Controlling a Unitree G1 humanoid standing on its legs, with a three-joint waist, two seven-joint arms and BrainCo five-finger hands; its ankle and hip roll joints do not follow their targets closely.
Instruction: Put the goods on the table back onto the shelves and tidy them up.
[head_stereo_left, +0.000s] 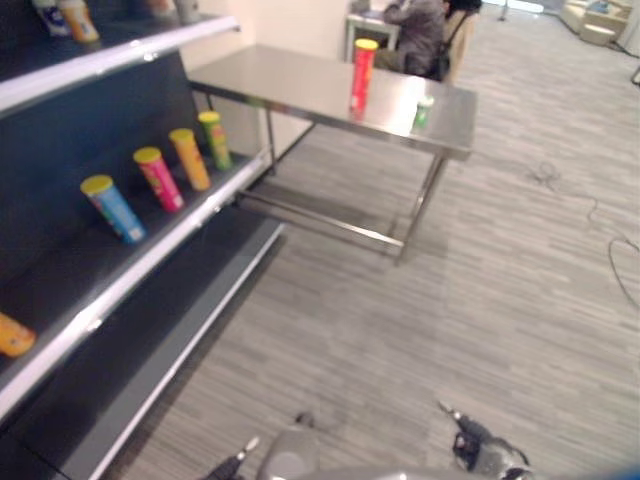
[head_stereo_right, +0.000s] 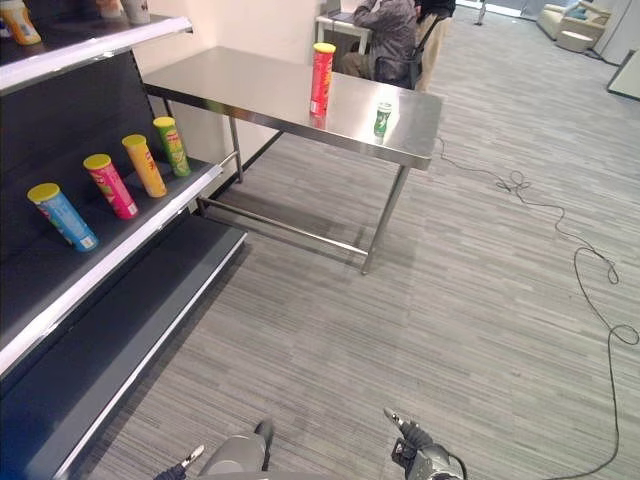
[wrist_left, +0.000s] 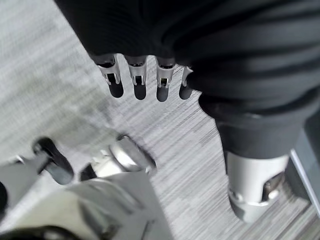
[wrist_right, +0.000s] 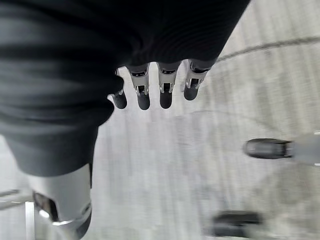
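Hanging empty with relaxed fingers, left hand and right hand; labels unreadable.

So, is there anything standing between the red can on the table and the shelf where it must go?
Nothing visible does. The red can stands upright on the steel table, with a small green can on its far side from the shelf. Both hands hang empty over the floor.

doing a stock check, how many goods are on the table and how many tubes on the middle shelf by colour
On the table:
red tube: 1
green can: 1
On the middle shelf:
blue tube: 1
pink tube: 1
orange tube: 2
green tube: 1
Total: 7
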